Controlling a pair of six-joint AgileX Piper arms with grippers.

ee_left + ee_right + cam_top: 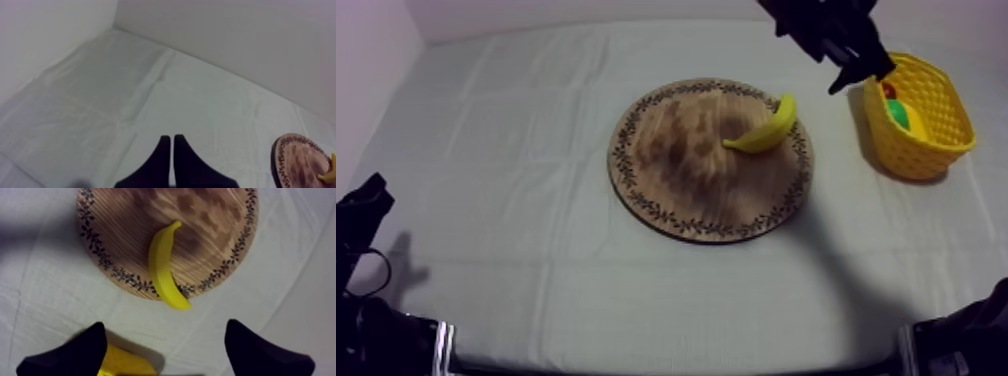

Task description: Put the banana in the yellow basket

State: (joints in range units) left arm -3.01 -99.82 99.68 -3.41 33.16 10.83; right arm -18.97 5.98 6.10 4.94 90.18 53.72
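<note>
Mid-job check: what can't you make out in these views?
Top view: contents of the yellow basket; its wall hides all but bits of red, green and yellow.
Left wrist view: wooden board and banana, cut off by the edge.
Right wrist view: the basket, mostly behind one jaw of the right gripper.

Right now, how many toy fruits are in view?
4: a banana on the board's rim, a small red fruit, a green one and a yellow one in the basket; others may hide there.
</note>
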